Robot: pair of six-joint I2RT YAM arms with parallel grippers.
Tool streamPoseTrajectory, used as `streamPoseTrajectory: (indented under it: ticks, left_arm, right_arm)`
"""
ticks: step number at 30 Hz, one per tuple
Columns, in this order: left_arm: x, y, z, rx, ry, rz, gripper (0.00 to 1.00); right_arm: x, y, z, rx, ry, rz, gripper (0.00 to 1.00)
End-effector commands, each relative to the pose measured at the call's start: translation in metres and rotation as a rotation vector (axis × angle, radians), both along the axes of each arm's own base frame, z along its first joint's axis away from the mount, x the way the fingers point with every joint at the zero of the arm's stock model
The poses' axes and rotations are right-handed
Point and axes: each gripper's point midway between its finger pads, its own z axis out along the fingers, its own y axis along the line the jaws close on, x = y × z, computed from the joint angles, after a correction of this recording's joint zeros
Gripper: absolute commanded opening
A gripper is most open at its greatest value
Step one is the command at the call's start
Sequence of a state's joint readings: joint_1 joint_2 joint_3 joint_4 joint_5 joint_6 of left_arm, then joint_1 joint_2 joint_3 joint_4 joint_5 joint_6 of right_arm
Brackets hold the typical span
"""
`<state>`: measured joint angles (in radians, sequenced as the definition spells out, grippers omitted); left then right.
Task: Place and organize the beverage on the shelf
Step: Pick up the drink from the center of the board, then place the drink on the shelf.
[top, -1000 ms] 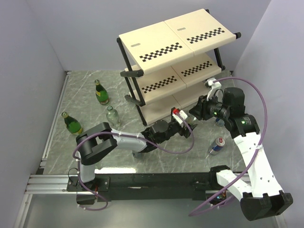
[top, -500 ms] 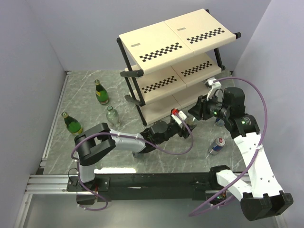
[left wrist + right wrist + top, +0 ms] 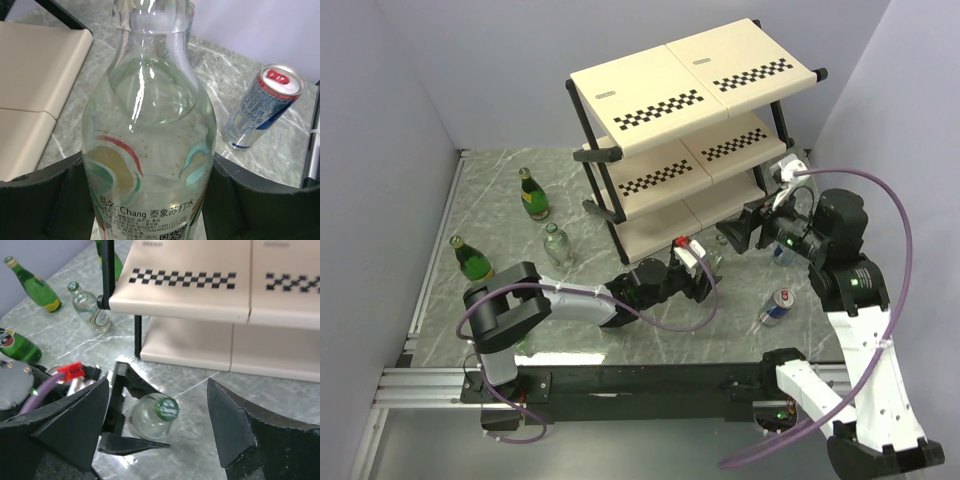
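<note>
Clear bottle (image 3: 150,100) seemingly gripped by left pincer (image 3: 150,187), right pincer (image 3: 157,395) spread above

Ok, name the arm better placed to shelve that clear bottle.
Left. The left gripper clamps the clear bottle from both sides, beside the shelf; the right gripper hangs open above it, holding nothing.
</note>
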<state>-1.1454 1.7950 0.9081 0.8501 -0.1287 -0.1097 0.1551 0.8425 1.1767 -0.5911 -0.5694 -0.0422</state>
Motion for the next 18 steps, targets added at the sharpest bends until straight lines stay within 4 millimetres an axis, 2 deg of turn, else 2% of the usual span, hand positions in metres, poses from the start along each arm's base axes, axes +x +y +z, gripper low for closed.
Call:
streamPoseTrajectory:
  ticks: [1, 3, 5, 7, 11, 14, 15, 18]
  left_arm:
    - [-0.009, 0.013, 0.135, -0.339, -0.151, -0.004, 0.00]
    - [-0.008, 0.018, 0.141, -0.336, -0.164, 0.014, 0.00]
    - [-0.007, 0.028, 0.158, -0.351, -0.187, 0.040, 0.00]
    - [-0.005, 0.034, 0.165, -0.352, -0.200, 0.063, 0.00]
    - [0.002, 0.048, 0.185, -0.364, -0.226, 0.128, 0.00]
    - [0.010, 0.062, 0.201, -0.395, -0.231, 0.195, 0.00]
    - [0.015, 0.067, 0.204, -0.400, -0.232, 0.220, 0.00]
    - [0.028, 0.077, 0.218, -0.430, -0.223, 0.261, 0.00]
  right_arm:
    - [-0.010, -0.013, 0.039, -0.014, -0.163, -0.058, 0.86]
    - [-0.008, -0.022, 0.038, -0.013, -0.176, -0.117, 0.86]
    - [-0.002, -0.042, 0.040, -0.007, -0.186, -0.248, 0.85]
    - [0.003, -0.066, 0.042, -0.009, -0.199, -0.386, 0.85]
    - [0.009, -0.089, 0.035, -0.016, -0.221, -0.490, 0.85]
    - [0.018, -0.097, 0.022, -0.007, -0.211, -0.515, 0.85]
    - [0.022, -0.100, 0.010, -0.009, -0.187, -0.517, 0.85]
    - [0.032, -0.111, -0.009, 0.017, -0.139, -0.546, 0.84]
